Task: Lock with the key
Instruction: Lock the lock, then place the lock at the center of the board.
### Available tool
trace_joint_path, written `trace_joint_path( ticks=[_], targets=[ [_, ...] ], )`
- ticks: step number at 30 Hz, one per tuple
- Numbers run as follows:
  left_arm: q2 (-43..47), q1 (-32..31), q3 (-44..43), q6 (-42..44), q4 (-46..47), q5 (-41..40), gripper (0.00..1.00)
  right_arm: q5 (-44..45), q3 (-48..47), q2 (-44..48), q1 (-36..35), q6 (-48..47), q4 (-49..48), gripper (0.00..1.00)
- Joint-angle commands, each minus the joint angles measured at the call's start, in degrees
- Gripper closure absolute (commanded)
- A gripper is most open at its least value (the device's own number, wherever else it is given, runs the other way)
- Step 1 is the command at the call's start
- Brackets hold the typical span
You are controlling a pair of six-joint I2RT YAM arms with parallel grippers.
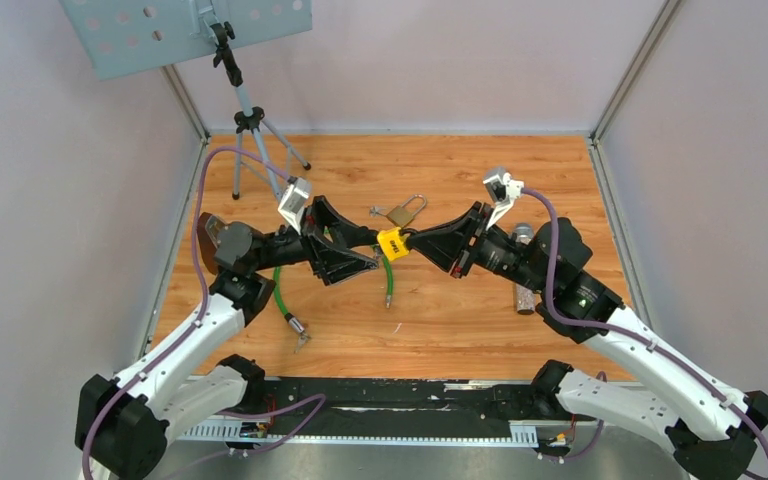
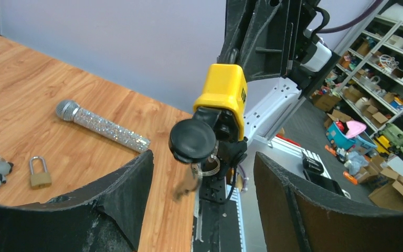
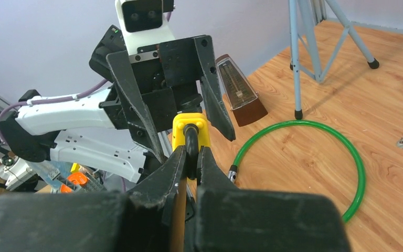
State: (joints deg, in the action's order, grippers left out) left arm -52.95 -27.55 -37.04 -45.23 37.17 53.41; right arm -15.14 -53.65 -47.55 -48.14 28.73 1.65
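Closest to the bases, flat on the tabletop [image 1: 460, 330]: green cable [image 1: 282, 290], looped under the left arm; just beyond and lifted off the wood, yellow padlock [image 1: 392, 243] over mid tabletop, pinched by its shackle in the right tool [image 1: 412, 240], jaws pressed together on it; black-headed key [image 2: 192, 140] seated in the lock's underside, a ring and something blurred hanging below; left tool [image 1: 376, 250] spread apart, one finger either side of the key head, clear of it on both sides; out to the left, metronome [image 1: 210, 232], partly hidden by the left arm; to the right, glitter microphone [image 1: 523, 270], mostly covered by the right arm; farther back, brass padlock [image 1: 400, 213] with small keys beside it; farthest, at the left rear, tripod stand [image 1: 250, 125].
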Motion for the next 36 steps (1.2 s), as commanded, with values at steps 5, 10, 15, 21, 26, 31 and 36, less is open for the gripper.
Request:
trace_joint_path(
  ticks=[5,10,15,21,26,31,36],
  targets=[
    [-5.3,0.1,1.3,-13.0,19.5,4.9,0.36,-4.1,-4.8,-2.9,0.1,-2.8,-6.4,1.00],
    [-6.6,0.1,1.9,-17.2,25.9,7.1,0.61,-3.3,-5.0,-3.2,0.1,-2.5,-7.6,1.00],
    [-6.2,0.2,2.4,-16.1,25.3,9.7,0.53,-3.1,-5.3,-2.8,0.1,-3.3,-7.8,1.00],
    [-6.2,0.1,1.8,-14.6,23.8,12.7,0.38,-4.1,-5.3,-2.8,0.1,-3.7,-7.4,1.00],
    [-7.1,0.1,1.1,-12.2,19.8,12.0,0.48,-4.0,-5.2,-3.4,0.1,-3.5,-7.1,1.00],
    [-9.0,0.2,0.7,-12.5,19.5,10.6,0.61,-4.1,-5.1,-3.4,0.1,-3.8,-7.1,1.00],
    [-9.5,0.2,0.9,-12.9,21.5,9.7,0.82,-3.4,-4.9,-3.0,0.1,-4.3,-6.2,1.00]
  ],
)
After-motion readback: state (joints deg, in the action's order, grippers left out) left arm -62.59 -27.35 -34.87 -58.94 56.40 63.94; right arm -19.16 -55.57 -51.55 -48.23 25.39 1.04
